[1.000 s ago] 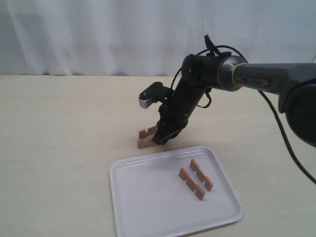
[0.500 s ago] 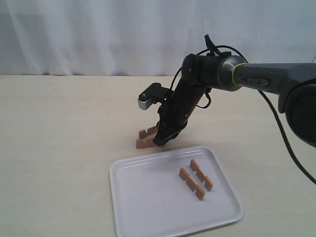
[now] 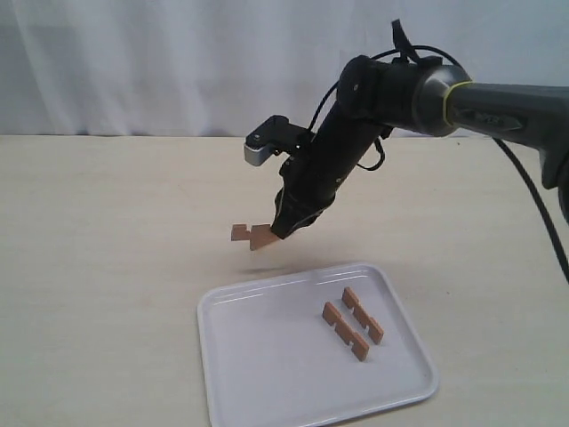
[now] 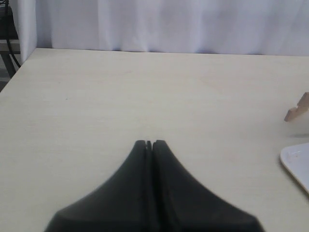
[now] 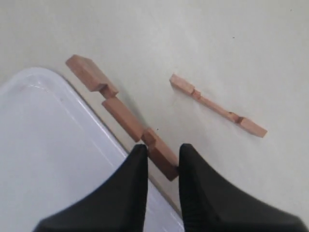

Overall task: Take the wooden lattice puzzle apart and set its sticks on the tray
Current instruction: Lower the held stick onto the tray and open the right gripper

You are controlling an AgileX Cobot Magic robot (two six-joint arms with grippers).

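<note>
My right fingers rose off the bench, carried one stick up into the air, left the other stick lying behind

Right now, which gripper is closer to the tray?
Right. The right gripper, shut on a stick, hangs just beyond the far rim of the tray. The left gripper is well away, only a tray corner at its view's edge.

No readable text (any view)
</note>
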